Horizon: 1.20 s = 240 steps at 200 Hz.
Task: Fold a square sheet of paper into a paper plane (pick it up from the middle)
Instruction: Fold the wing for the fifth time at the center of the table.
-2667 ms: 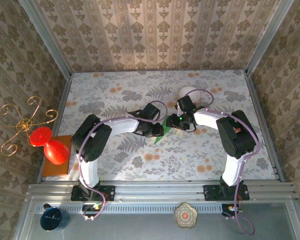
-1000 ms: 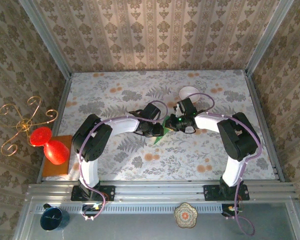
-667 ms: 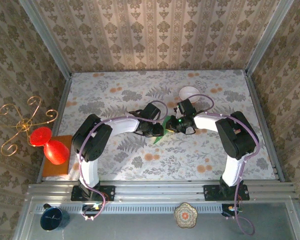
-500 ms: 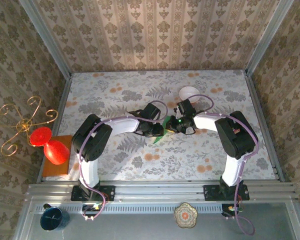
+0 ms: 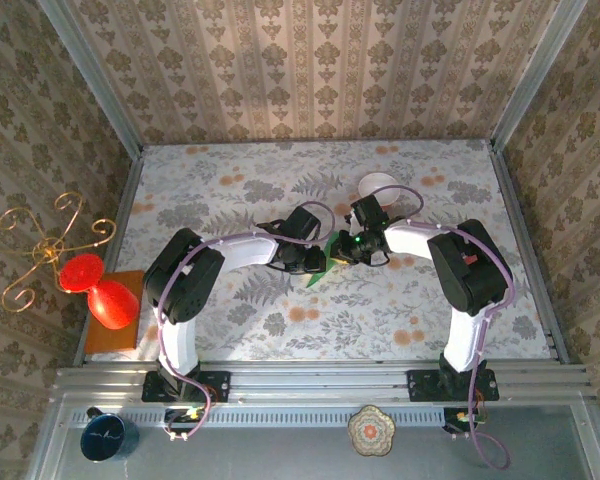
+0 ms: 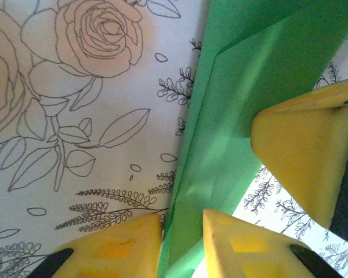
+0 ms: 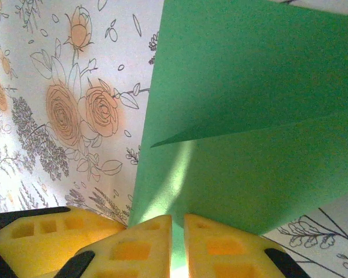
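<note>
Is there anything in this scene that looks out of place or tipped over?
The red goblet at the far left seems to stand upright on the orange board, not tipped over. The partly folded green paper shows nothing odd.

My bench (image 5: 410, 310), covered in a pale cloth printed with orange roses and grey-green ferns, carries a small white round bowl (image 5: 378, 184) towards its far side and a folded bright-green paper sheet (image 7: 249, 87) at its middle.
</note>
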Each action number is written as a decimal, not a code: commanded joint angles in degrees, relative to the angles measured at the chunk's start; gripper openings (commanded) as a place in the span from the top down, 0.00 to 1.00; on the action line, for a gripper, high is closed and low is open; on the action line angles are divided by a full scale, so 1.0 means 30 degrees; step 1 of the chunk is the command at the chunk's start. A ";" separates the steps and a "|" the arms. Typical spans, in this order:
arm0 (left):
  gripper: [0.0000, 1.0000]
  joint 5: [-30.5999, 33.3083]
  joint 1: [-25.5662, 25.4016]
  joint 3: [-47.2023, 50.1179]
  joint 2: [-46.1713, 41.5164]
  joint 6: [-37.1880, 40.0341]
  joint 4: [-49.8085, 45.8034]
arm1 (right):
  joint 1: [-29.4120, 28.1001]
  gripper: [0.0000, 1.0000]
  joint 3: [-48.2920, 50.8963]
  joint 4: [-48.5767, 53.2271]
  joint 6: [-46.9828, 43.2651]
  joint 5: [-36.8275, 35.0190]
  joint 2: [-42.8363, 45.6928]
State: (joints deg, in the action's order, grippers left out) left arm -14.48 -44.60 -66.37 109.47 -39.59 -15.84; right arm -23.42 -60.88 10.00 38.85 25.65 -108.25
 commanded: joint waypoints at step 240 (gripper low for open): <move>0.96 -0.2619 0.0277 -0.0332 -0.0486 -0.0535 -0.0069 | -0.0256 0.80 -0.1161 0.2038 -0.1302 -0.0738 -0.0832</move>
State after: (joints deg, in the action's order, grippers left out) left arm -21.21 -43.79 -65.80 107.20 -40.51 -14.35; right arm -24.18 -65.80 16.73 35.73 23.22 -110.76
